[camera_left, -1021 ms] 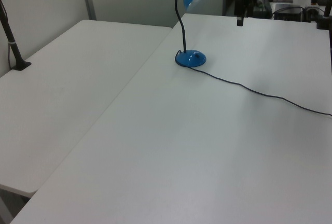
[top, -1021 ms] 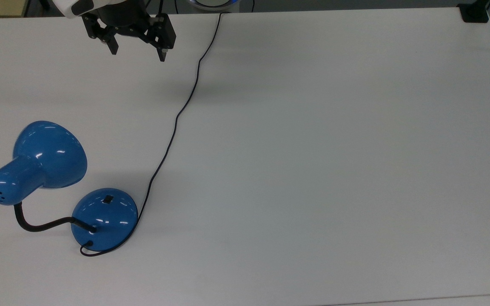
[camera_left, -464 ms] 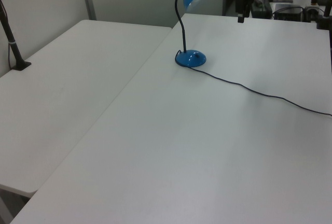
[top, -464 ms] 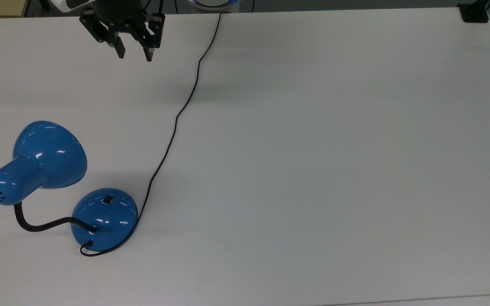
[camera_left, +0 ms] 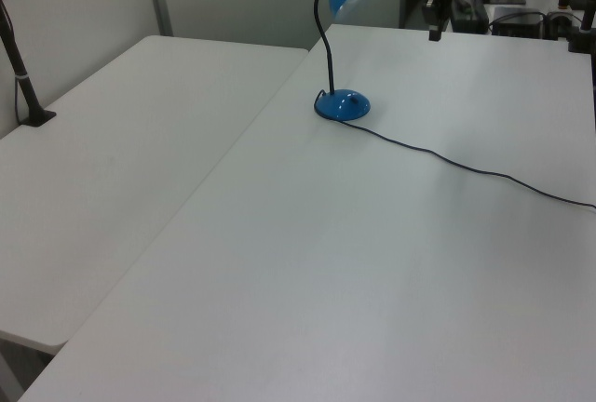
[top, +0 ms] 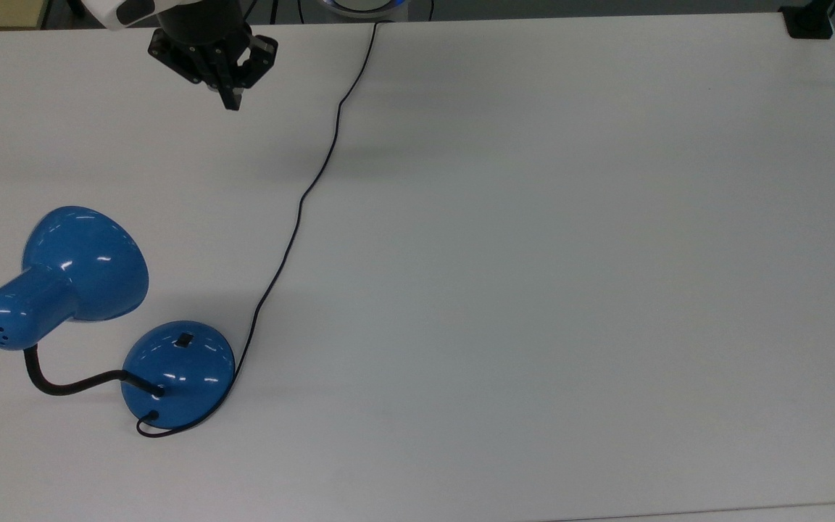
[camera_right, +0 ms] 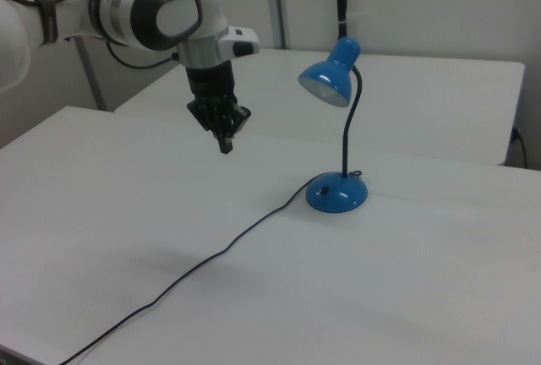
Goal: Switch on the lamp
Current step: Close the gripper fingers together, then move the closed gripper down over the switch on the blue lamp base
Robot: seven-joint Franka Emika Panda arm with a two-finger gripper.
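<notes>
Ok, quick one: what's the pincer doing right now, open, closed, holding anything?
Pincer: closed, holding nothing, up in the air above the table, well away from the blue desk lamp.

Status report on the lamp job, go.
Gripper shut, empty, above the table, apart from the lamp. Lamp upright, unlit, switch untouched. Cord beside the approach.
</notes>
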